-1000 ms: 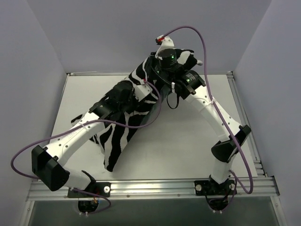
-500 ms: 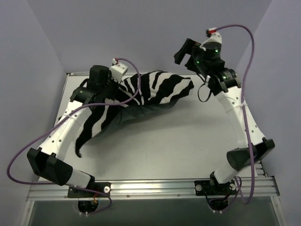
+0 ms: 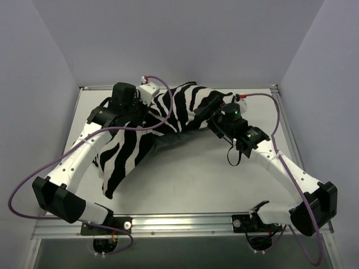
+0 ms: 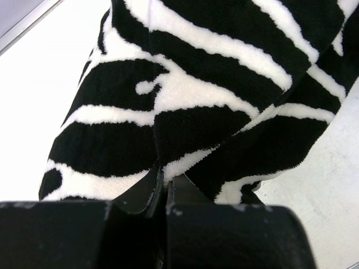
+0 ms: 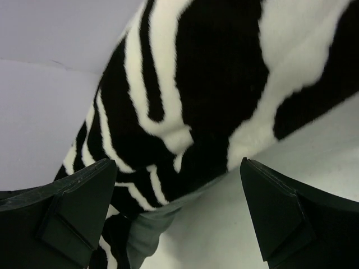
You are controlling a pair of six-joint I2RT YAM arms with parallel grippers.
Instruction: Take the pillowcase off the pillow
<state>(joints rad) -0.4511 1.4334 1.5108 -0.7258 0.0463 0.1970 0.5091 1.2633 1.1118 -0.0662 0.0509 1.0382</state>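
Observation:
The zebra-striped pillowcase [image 3: 126,159] lies slantwise across the table, from the near left up to the back middle, with a strip of its dark grey face [image 3: 174,140] showing along its underside. My left gripper [image 3: 137,109] is shut on a fold of the striped pillowcase [image 4: 196,84], its fingertips [image 4: 148,188] pinching the plush. My right gripper [image 3: 210,115] is open at the cover's right end, with the striped pillowcase [image 5: 213,73] and a grey edge [image 5: 143,230] between its spread jaws, untouched. The pillow is hidden.
The white table [image 3: 224,179] is walled on the left, back and right. A metal rail [image 3: 179,221] runs along its near edge. Purple cables [image 3: 33,179] loop beside both arms.
My right gripper let go of the cover's end, opened wide, swung out and came back down beside it. The left gripper shut on the fabric at the back left, and the cover shifted.

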